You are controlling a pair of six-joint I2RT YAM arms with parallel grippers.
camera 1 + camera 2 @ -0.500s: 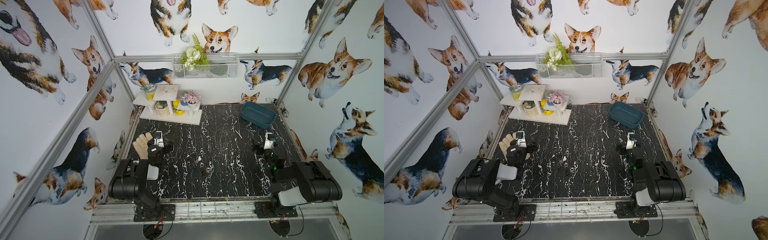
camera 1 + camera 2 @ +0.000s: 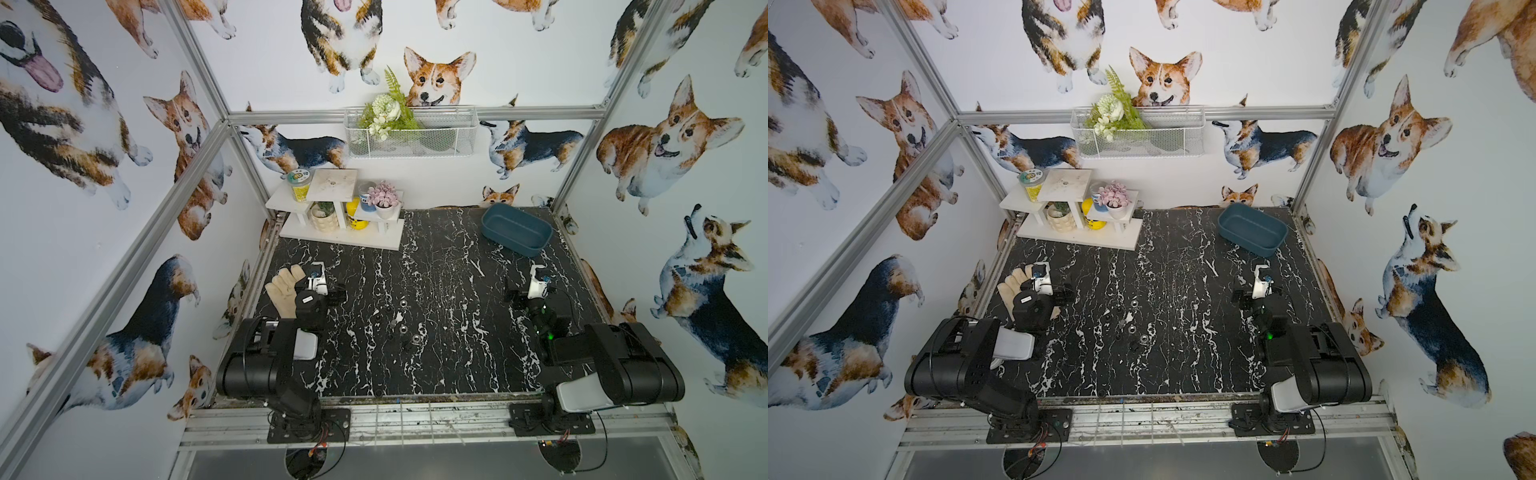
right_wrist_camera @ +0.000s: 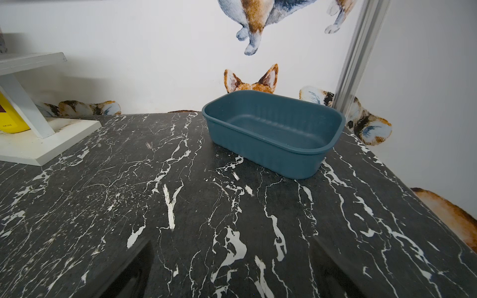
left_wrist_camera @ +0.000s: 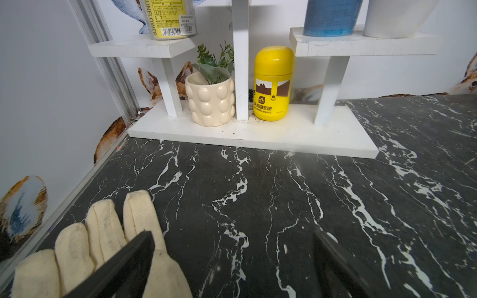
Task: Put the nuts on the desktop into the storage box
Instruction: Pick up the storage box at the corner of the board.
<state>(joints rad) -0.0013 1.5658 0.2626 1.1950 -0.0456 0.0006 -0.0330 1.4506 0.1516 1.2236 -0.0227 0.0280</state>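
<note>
Several tiny nuts, silver and dark, lie loose near the middle of the desktop [image 2: 453,365], among them a nut [image 2: 402,304], a nut [image 2: 403,329] and a nut [image 2: 1144,339]. The teal storage box [image 2: 516,229] stands empty at the back right, also seen in the right wrist view as the storage box [image 3: 273,131]. My left gripper [image 4: 232,240] is open low over the desktop at the left, one finger above a glove. My right gripper [image 3: 232,247] is open over bare desktop, in front of the box. Neither wrist view shows a nut.
A cream work glove [image 2: 284,291] lies at the left edge under my left arm. A white stepped shelf [image 2: 340,237] with pots and bottles fills the back left corner. A white wire basket [image 2: 411,133] with flowers hangs on the back wall.
</note>
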